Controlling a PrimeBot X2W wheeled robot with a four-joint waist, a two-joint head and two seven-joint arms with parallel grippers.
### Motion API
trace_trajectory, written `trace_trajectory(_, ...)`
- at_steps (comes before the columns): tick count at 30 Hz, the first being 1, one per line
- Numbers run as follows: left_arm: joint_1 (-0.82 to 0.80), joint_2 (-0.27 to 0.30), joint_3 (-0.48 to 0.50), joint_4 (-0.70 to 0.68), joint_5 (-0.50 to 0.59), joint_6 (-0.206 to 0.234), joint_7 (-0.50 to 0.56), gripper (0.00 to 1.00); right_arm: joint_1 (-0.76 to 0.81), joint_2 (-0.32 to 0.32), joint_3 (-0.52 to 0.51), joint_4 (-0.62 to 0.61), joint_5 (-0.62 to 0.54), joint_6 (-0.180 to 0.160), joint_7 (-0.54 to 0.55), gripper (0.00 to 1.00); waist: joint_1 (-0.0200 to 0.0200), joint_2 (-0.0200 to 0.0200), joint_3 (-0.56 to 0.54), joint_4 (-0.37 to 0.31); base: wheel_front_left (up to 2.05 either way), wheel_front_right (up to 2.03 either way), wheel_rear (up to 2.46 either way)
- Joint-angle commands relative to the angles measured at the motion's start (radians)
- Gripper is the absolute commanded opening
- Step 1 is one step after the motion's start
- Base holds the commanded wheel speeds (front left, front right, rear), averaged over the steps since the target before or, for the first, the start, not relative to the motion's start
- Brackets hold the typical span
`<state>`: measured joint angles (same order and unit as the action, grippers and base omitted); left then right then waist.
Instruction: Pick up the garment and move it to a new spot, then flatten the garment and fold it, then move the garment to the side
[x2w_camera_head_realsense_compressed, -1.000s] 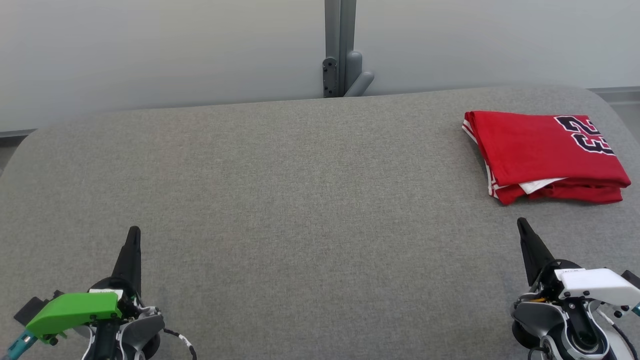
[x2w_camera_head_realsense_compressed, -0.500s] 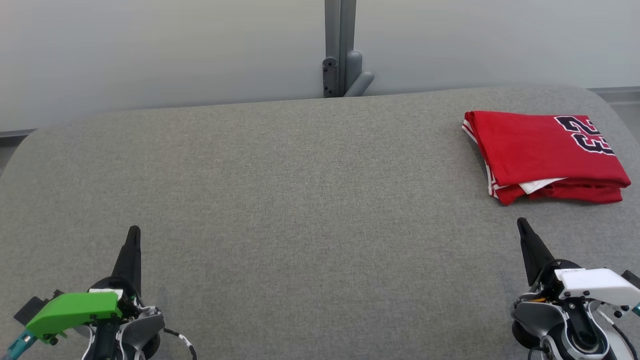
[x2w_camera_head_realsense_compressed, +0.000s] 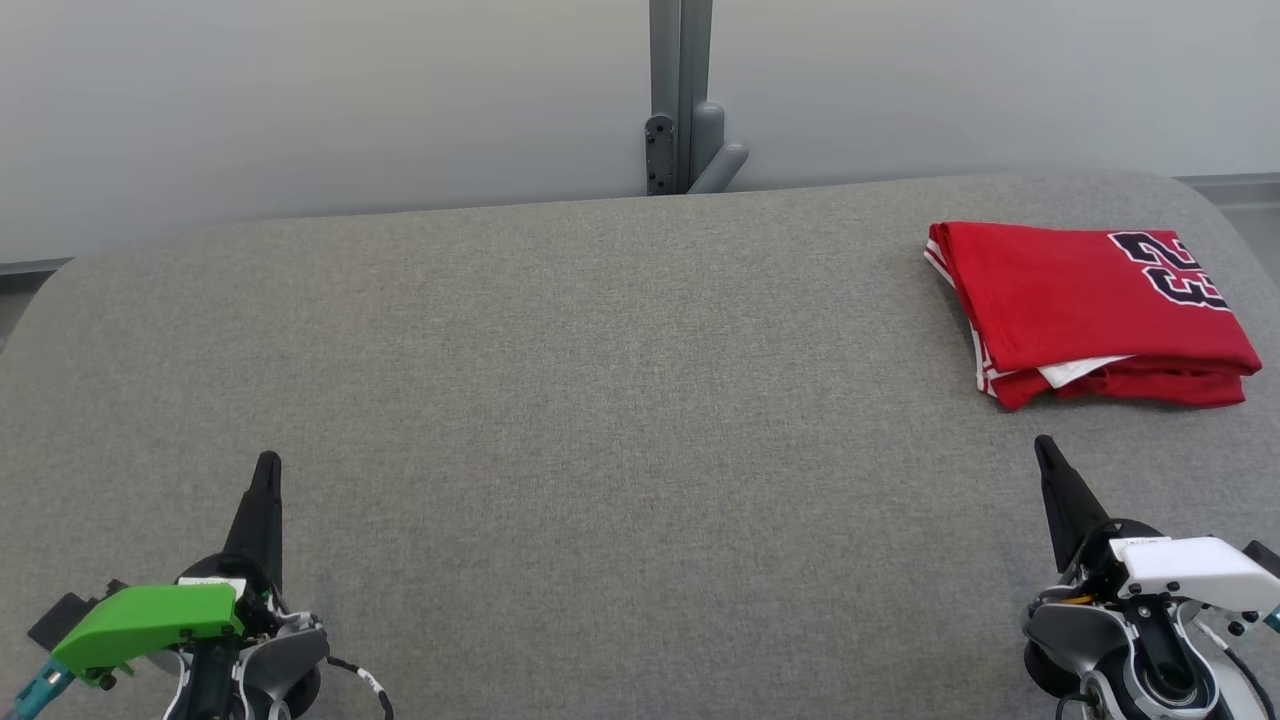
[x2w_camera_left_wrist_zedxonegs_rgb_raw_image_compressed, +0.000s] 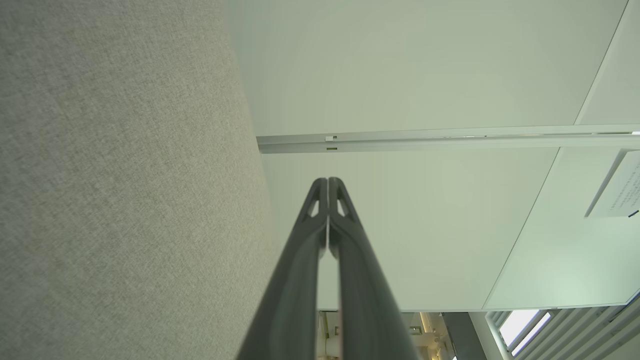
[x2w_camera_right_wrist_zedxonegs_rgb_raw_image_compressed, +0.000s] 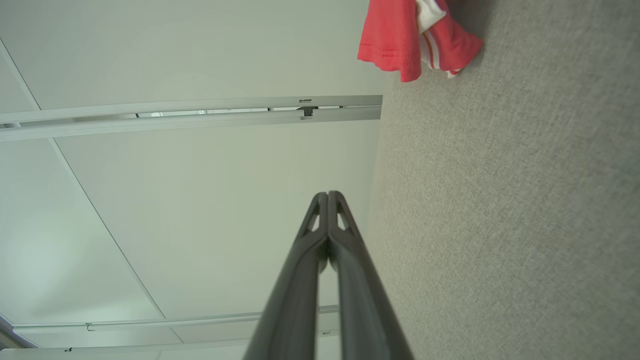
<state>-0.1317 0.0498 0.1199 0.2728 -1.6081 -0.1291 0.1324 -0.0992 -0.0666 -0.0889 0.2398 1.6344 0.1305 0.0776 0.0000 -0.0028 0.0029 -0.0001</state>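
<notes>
Folded red garment (x2w_camera_head_realsense_compressed: 1095, 305) lies near, beyond R gripper (x2w_camera_head_realsense_compressed: 1045, 450); both grippers closed, empty; L gripper (x2w_camera_head_realsense_compressed: 268, 465) far.

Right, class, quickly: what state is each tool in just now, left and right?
Left tool: closed, holding nothing.
Right tool: closed, holding nothing; the folded red garment lies apart from it.

The bench (x2w_camera_head_realsense_compressed: 600, 400) is covered in grey woven cloth, matt and slightly rough. The garment (x2w_camera_head_realsense_compressed: 1085, 305) is made of smooth, soft red cloth. The left gripper (x2w_camera_head_realsense_compressed: 267, 462) and right gripper (x2w_camera_head_realsense_compressed: 1043, 445) are formed of dark matt plastic.
</notes>
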Motion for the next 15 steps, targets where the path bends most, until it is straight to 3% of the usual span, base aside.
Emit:
trace_trajectory(1, -0.011, 0.001, 0.002, 0.002, -0.002, -0.005, 0.004, 0.00, -0.010, 0.001, -0.003, 0.002, -0.006, 0.000, 0.005, 0.00, 0.0000, 0.0028, 0.000, 0.000, 0.00, 0.00, 0.00)
trace_trajectory(15, -0.011, 0.001, 0.002, 0.002, -0.002, -0.005, 0.004, 0.00, -0.010, 0.003, -0.007, 0.003, -0.009, 0.000, 0.008, 0.00, 0.0000, 0.0028, 0.000, 0.000, 0.00, 0.00, 0.00)
